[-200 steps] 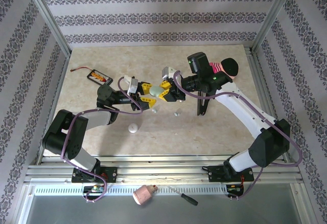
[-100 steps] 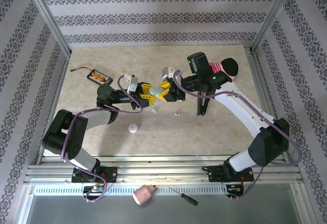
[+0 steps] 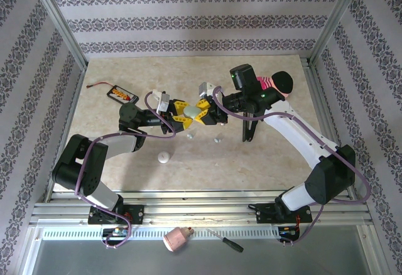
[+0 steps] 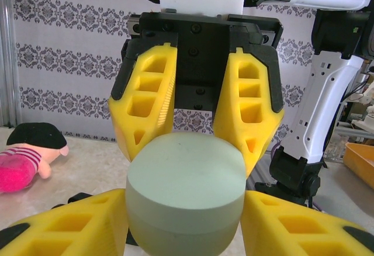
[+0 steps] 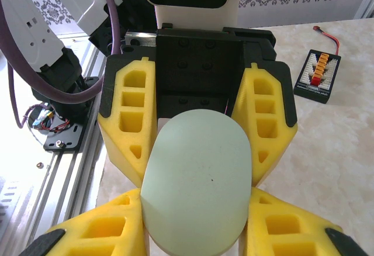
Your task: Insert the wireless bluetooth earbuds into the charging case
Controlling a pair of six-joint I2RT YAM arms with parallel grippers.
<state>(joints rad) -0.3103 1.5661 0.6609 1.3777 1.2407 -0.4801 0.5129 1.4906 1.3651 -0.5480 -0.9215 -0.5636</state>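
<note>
A mint-green charging case hangs above the table's middle, its lid closed, held from one side. My left gripper comes from the left and is part open around the charging case, yellow fingers at its flanks. My right gripper faces it and is shut on the same case; its fingertips clamp the far end. Two tiny earbuds lie on the table below the grippers.
A small white pebble-like case lies nearer the front. A black board with orange connectors sits at the back left, and a pink plush toy at the back right. A screwdriver lies off the table, in front.
The left fingers shifted slightly around the case, closing in. The case and the right gripper have stayed where they were.
</note>
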